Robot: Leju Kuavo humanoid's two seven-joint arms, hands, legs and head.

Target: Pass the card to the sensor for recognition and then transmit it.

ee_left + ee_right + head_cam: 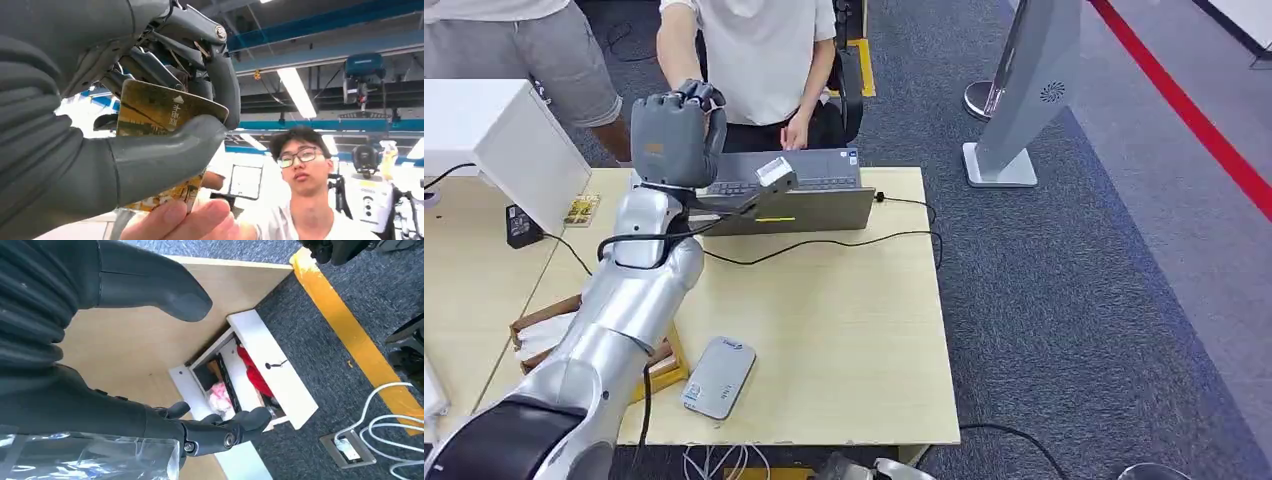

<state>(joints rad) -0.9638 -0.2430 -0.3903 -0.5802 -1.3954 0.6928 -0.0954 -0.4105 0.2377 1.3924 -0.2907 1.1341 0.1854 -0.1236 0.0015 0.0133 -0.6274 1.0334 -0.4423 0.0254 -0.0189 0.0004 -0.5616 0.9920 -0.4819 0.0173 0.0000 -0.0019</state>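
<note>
While raised over the far edge of the tabletop (844,330) toward a seated person (764,60), left robot hand (676,135) clamping the gold card (160,112) between thumb and fingers, a person's fingertips (185,220) touching its free end; right robot hand (150,390) loosely spread, empty.

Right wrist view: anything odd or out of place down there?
Yes: the white drawer beside the table stands open, with red and pink items loose inside. The right hand hangs open above it, holding nothing.
</note>
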